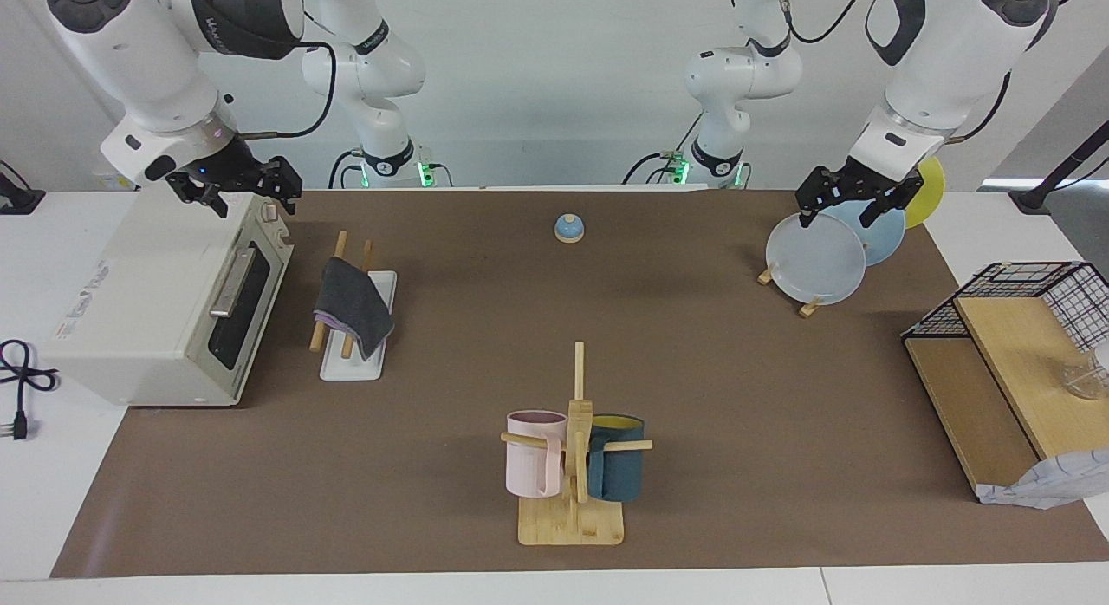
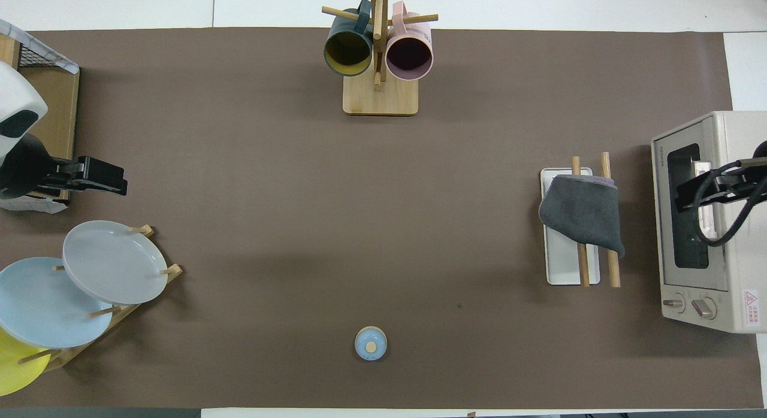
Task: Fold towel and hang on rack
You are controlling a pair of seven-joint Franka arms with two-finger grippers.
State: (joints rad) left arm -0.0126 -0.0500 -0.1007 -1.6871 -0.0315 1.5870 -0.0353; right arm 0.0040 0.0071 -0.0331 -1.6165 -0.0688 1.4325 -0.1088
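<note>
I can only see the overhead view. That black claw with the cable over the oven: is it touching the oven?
Observer: No. The facing view shows the right gripper up in the air over the toaster oven, fingers open and empty.
Operator: And the claw near the plates?
Observer: The left gripper is raised too, over the plates in their stand, open and holding nothing.
Operator: Does the grey cloth really hang?
Observer: Yes. The towel is draped over both rods of the rack, one corner drooping toward its white base.
</note>
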